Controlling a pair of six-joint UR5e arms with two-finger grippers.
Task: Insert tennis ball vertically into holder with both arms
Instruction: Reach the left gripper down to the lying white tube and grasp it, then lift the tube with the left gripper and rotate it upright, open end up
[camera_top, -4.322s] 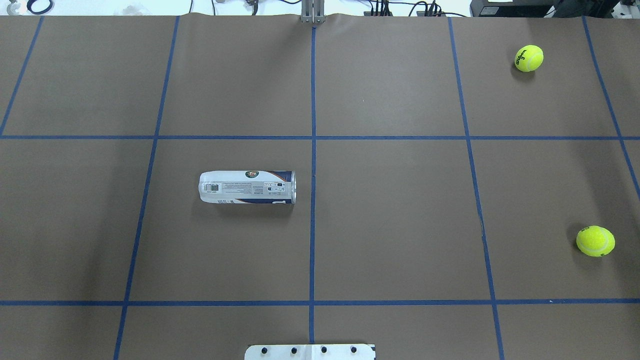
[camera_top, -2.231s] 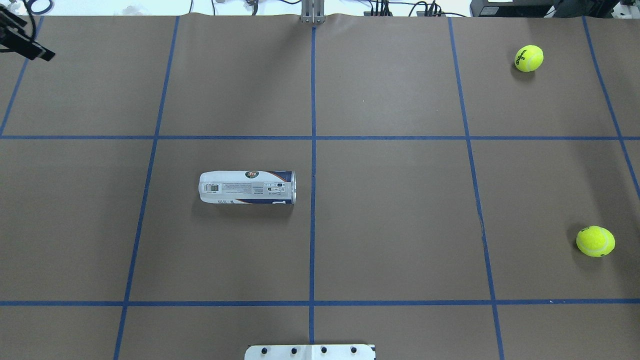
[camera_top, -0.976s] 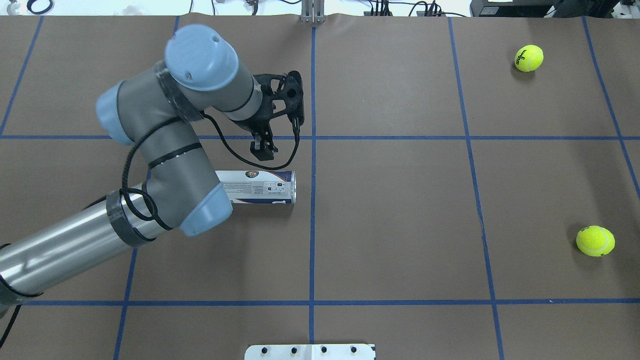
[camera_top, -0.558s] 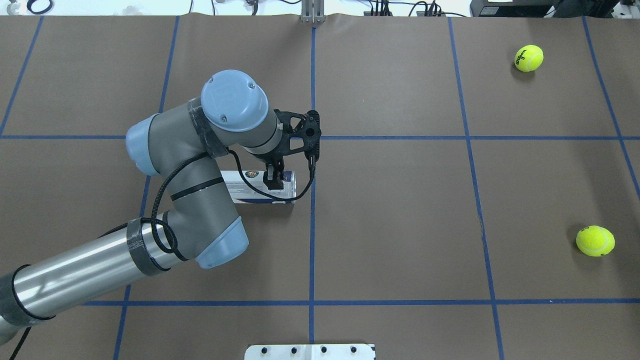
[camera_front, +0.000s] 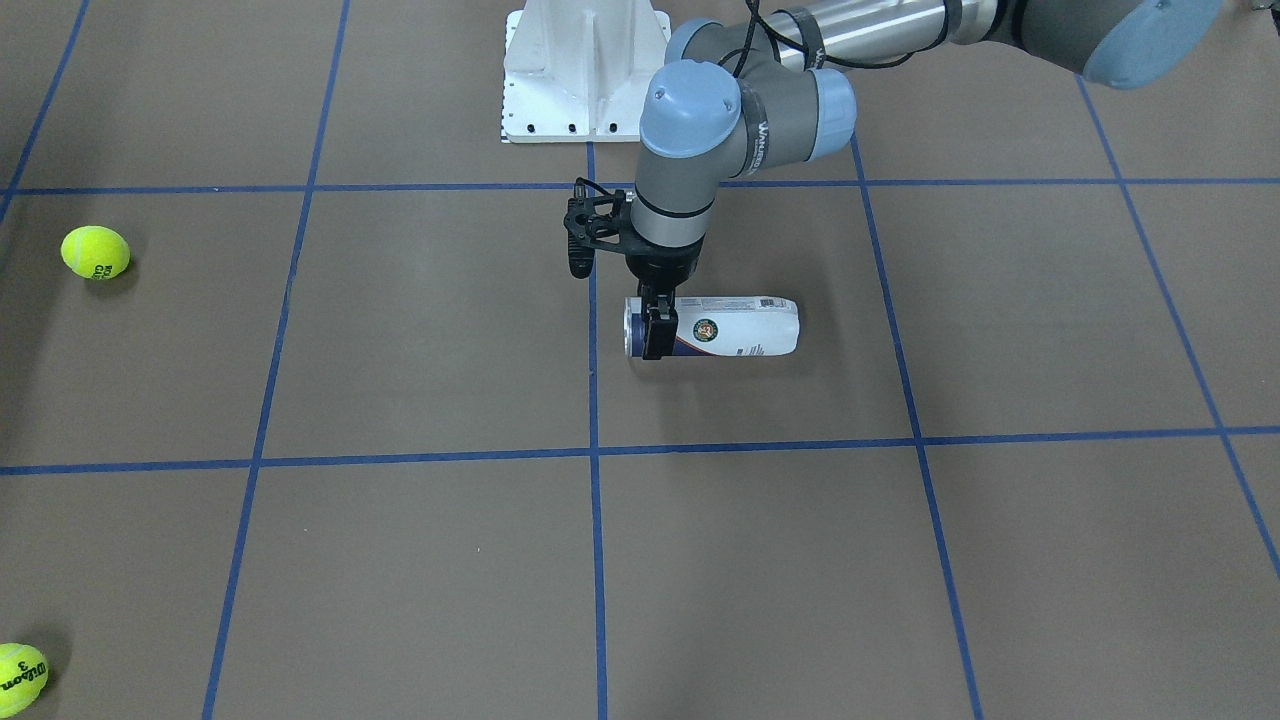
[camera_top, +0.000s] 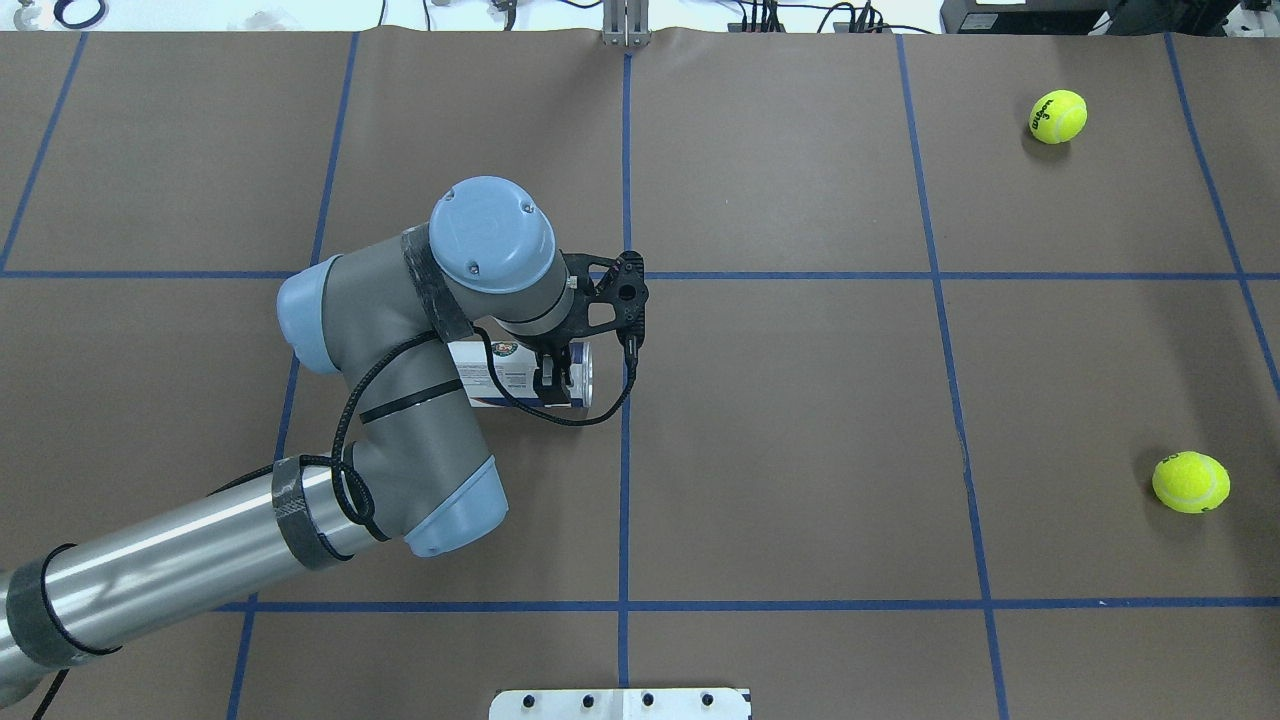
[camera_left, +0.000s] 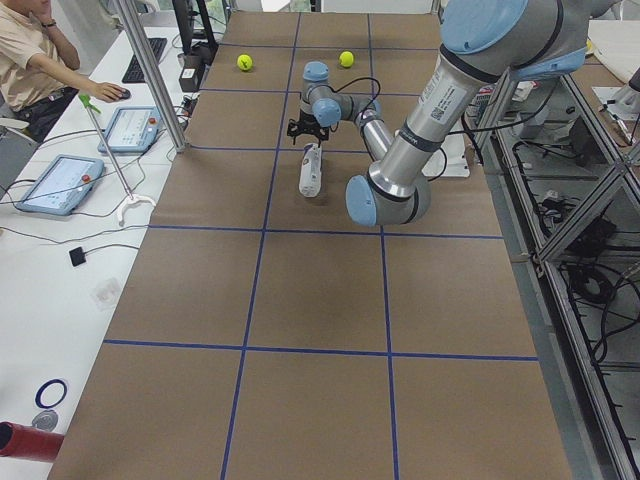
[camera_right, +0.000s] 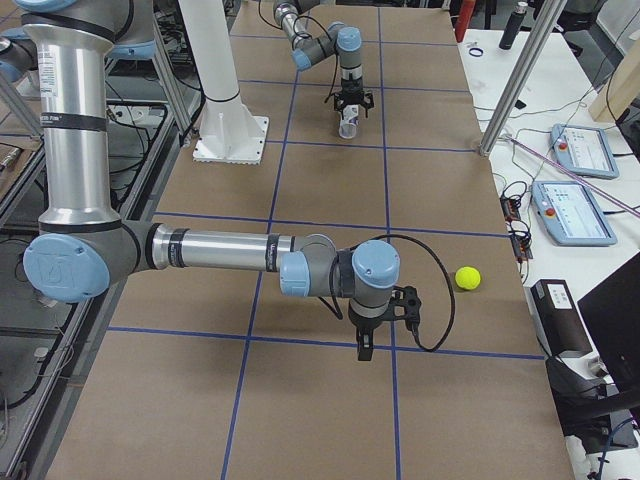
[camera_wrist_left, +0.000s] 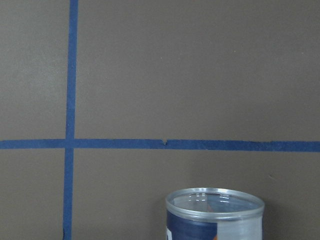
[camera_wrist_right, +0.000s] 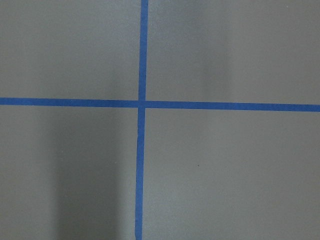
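Observation:
The holder, a clear can with a white and navy label, lies on its side left of the table's centre line, with its open end toward that line. It also shows in the front view. My left gripper points down near the open end, and one black finger hangs in front of the can. The jaws look open above it. The left wrist view shows the can's rim. Two tennis balls lie far right. My right gripper hangs over bare table; I cannot tell its state.
The white pedestal stands at the robot's edge of the table. Blue tape lines grid the brown table top. A person sits at the side bench with tablets, off the table.
My left arm has come in from the left and brought its gripper above the open end of the holder. The holder and both balls have not moved.

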